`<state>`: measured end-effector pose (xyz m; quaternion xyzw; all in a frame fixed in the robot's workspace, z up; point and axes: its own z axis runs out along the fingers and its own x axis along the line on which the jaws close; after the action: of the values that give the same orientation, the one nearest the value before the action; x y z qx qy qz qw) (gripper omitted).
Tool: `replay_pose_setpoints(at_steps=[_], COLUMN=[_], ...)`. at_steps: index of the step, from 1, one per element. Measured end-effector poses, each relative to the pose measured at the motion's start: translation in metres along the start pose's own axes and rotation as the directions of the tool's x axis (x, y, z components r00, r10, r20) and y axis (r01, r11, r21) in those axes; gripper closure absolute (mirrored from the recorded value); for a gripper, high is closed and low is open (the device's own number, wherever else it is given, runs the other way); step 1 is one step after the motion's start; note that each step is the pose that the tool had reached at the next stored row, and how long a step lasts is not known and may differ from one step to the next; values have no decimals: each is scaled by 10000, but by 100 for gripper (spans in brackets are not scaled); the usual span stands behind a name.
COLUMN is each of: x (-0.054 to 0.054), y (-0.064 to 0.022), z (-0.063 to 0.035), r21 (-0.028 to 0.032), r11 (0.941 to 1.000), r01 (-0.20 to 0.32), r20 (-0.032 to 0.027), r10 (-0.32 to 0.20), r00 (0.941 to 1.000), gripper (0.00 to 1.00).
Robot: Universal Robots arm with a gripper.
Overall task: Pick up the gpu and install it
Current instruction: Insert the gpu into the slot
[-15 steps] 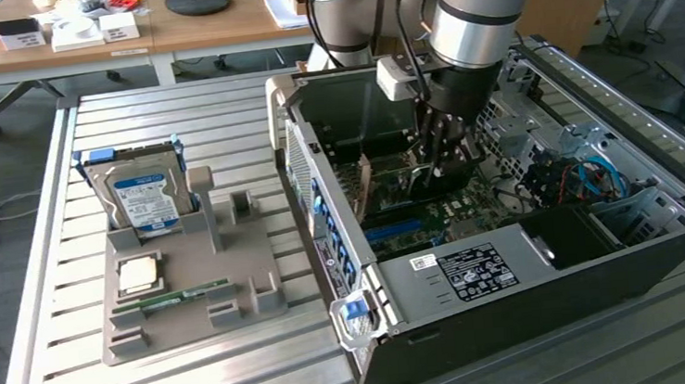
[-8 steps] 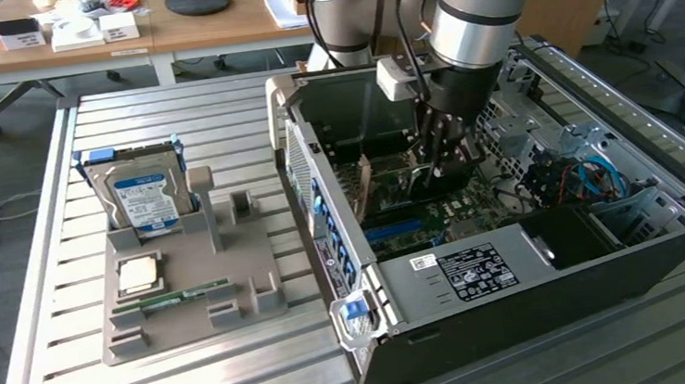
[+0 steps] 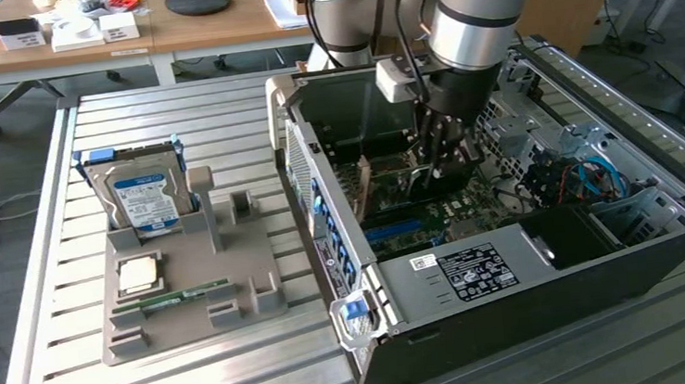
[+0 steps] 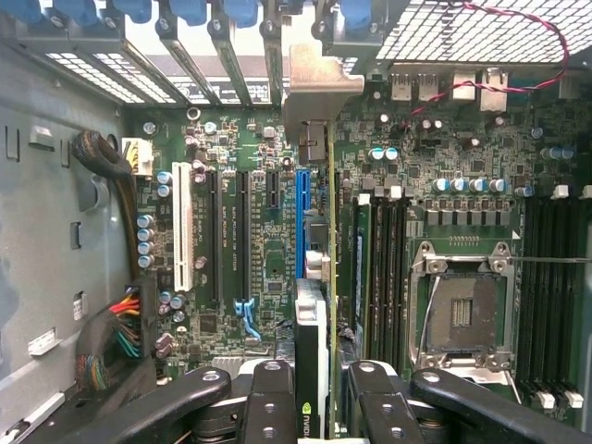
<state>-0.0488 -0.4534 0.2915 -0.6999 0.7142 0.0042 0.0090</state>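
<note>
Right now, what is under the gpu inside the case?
The motherboard lies under the gpu, which the gripper holds edge-on. A blue slot shows just beside the card. Whatever sits directly under its edge is covered.

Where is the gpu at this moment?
In the exterior view the gpu stands upright inside the open computer case, gripped by the gripper; the wrist view shows it edge-on over the motherboard, beside the blue slot.
</note>
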Motion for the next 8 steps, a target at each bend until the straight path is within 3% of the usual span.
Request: replay_pose_setpoints(at_steps=[8], x=[1], y=[16], z=[8], r21=[0], r11=[10000], r01=[4], r20=[1], r10=[-4], r00=[10000], gripper=[73])
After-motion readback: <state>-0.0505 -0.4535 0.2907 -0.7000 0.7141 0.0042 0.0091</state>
